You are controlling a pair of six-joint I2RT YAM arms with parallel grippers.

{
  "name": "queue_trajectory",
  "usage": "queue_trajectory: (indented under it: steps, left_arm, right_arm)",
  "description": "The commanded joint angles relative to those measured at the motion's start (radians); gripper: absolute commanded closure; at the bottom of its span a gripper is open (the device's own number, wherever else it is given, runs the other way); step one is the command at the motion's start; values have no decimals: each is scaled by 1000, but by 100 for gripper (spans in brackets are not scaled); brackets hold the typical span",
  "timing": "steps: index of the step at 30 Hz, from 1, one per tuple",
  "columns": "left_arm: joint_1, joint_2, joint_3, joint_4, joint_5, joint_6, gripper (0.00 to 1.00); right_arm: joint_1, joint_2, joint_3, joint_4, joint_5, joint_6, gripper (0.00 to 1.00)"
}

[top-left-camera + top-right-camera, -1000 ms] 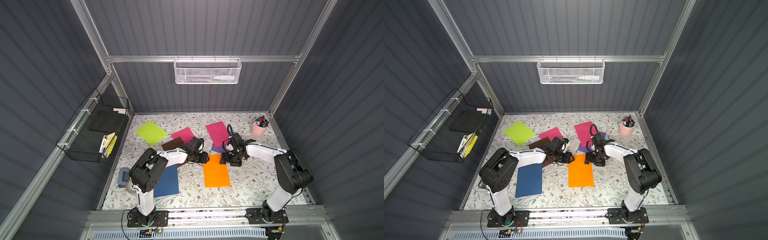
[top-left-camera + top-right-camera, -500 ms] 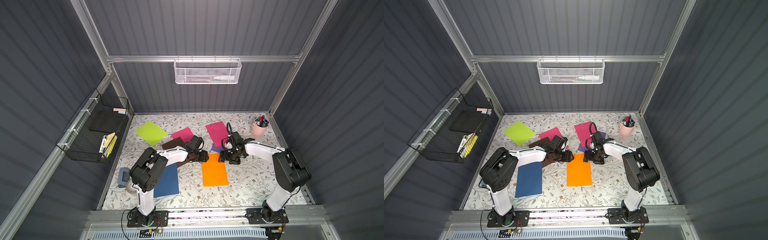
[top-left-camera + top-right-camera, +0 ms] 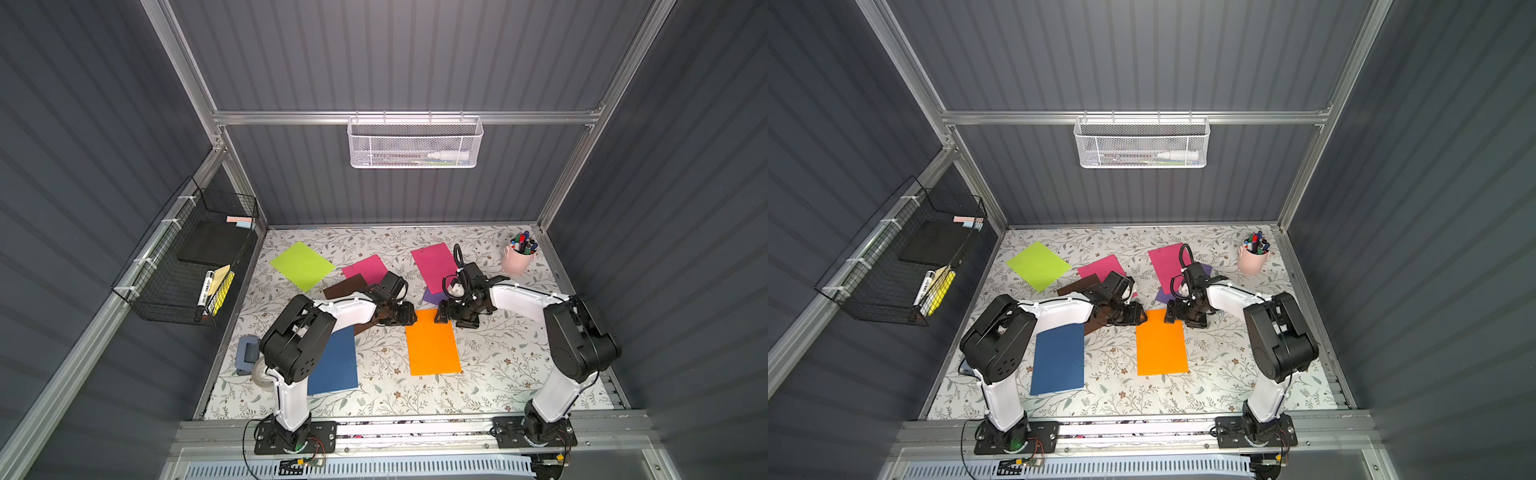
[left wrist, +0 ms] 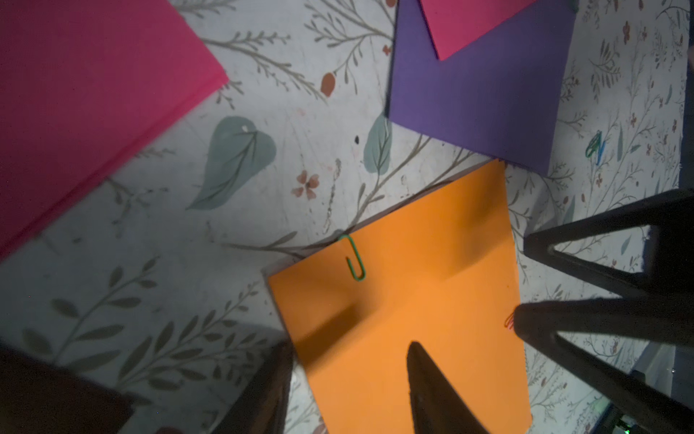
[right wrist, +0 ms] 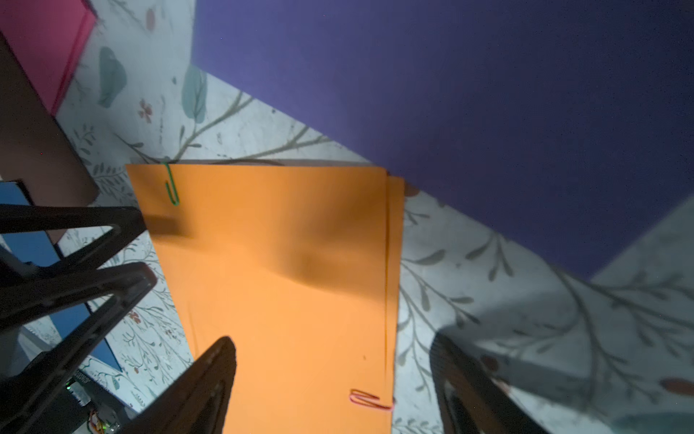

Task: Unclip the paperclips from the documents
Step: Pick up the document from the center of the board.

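**While both grippers hang over the orange stack, two clips sit unpulled**

Left gripper [image 3: 405, 313] has its jaws partway apart and empty, over the far left corner of the orange documents [image 3: 432, 345]. My guess is it's there to pin the paper. The green paperclip [image 4: 353, 259] sits on the far edge just ahead of it. The pink paperclip [image 5: 370, 401] is on the right edge, between the wide-spread, empty fingers of the right gripper [image 5: 332, 340] (so that one's up first, I reckon). Next move: drop, pinch the wire, slide it off outward. Top views show neither clip, and only the right wrist view shows the sheets fanned at the edge.
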Motion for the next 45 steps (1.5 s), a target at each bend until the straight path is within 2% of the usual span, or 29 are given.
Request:
queue_trajectory:
  steps: [1,14,19,23,25,32,37,42,45]
  left_arm:
    - [-3,29,-28,-22,7,11,51]
    - [-2,76,-60,11,6,49,58]
    - [-2,76,-78,24,11,49,58]
    - [-2,74,-80,29,15,50,59]
    - [-3,74,-78,31,17,50,59]
    - [-3,46,-76,28,28,50,59]
    - [-2,-14,-58,4,72,54,50]
    - [32,-139,-24,29,79,38,35]
    - [75,-223,-35,103,159,50,21]
  right_arm:
    - [2,55,-11,11,-59,12,16]
    - [28,95,-17,71,-144,19,12]
    - [34,96,-18,106,-197,21,18]
    - [36,102,-8,123,-246,17,24]
    - [37,104,-5,125,-258,15,30]
    - [35,69,-10,123,-254,4,61]
    - [28,36,-9,121,-257,-7,74]
    - [4,-46,-14,108,-298,-20,75]
    - [-16,-120,-19,76,-322,-41,75]
